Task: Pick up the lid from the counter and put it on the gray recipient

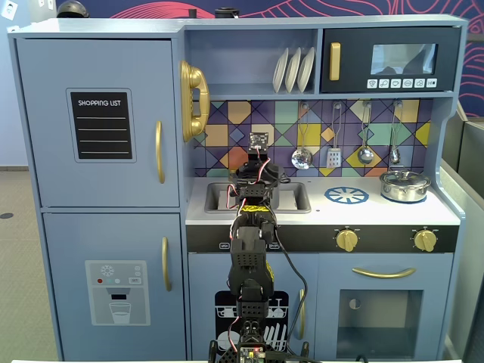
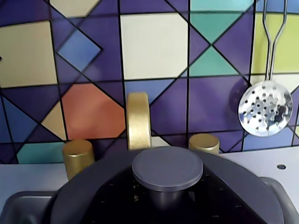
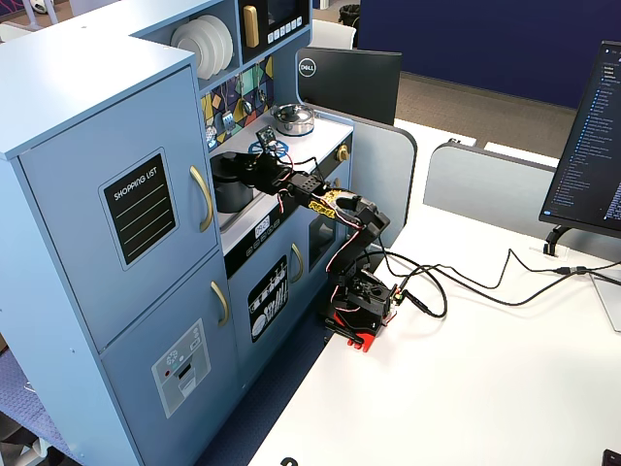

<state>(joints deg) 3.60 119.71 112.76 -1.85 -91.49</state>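
The lid (image 2: 74, 196) fills the bottom of the wrist view, a dark-gray disc seen edge-on with its round knob (image 2: 167, 167) dead centre and very close. The gray pot (image 3: 231, 184) stands at the sink; the lid sits level over its top, and I cannot tell if it rests there. In a fixed view my arm hides both pot and lid. My gripper (image 3: 256, 167) reaches in over the pot from the front; it also shows in a fixed view (image 1: 257, 175). Its fingers show at the bottom of the wrist view, but the grip on the knob is unclear.
The gold faucet (image 2: 138, 119) and two gold taps (image 2: 77, 156) stand just behind the lid. The sink basin (image 2: 23, 207) is at lower left. A slotted spoon (image 2: 265, 108) hangs on the tiled wall. A shiny silver pot (image 1: 404, 185) and a blue burner print (image 1: 346, 195) are to the right.
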